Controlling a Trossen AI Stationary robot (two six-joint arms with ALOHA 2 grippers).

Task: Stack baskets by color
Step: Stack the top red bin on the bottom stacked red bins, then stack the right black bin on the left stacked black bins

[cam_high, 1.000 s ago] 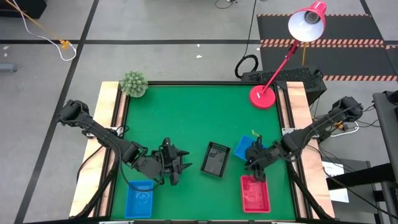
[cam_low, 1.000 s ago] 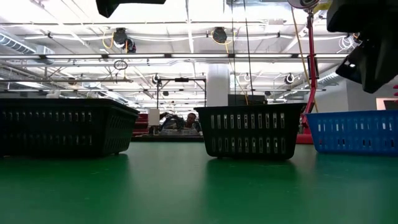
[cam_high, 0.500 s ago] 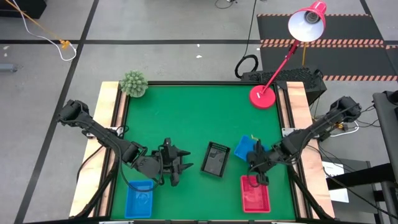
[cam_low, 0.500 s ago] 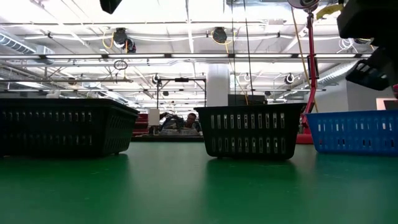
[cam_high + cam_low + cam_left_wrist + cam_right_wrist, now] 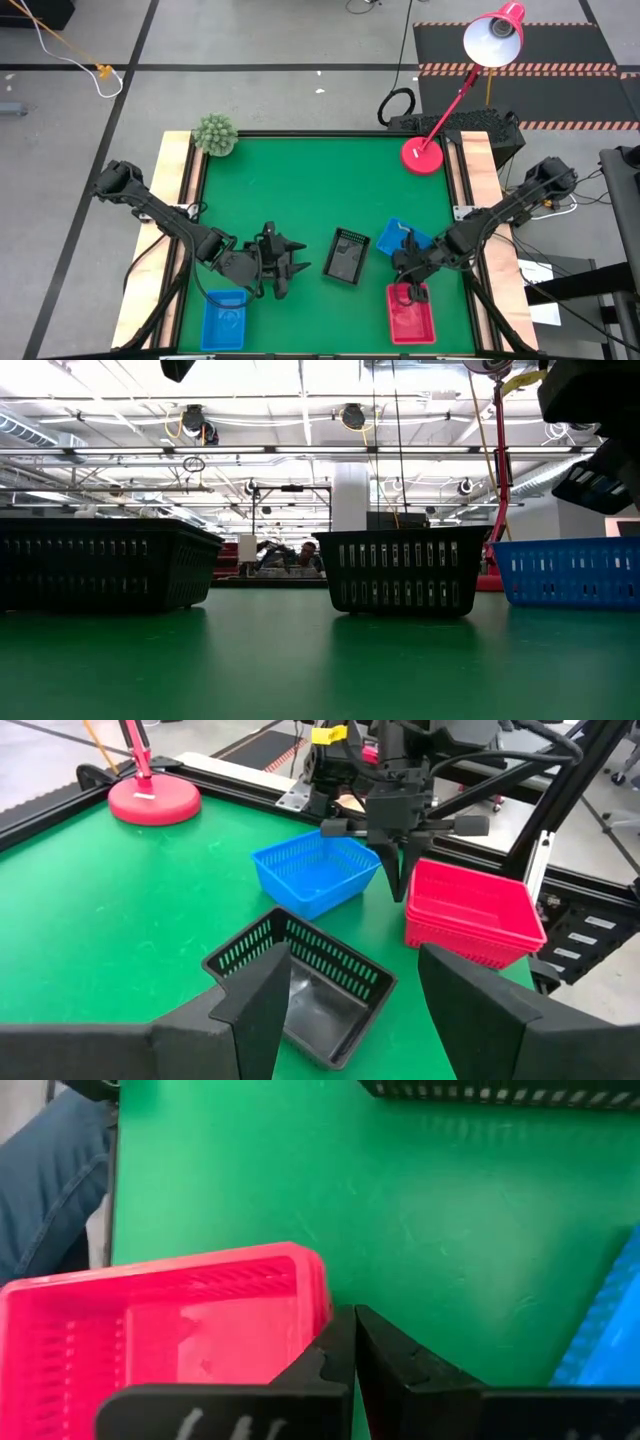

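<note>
Red baskets lengthwise toward table's near edge

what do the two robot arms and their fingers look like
Both arms are dark, slim and jointed, rising from bases at the table's sides, with cables beside them. The left gripper and the right gripper each carry two black, angular, tapering fingers. A yellow tag sits above the right wrist.

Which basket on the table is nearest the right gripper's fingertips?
The red basket at the table's front right: the shut right gripper hangs at its far rim. The blue basket beside it lies farther away.
</note>
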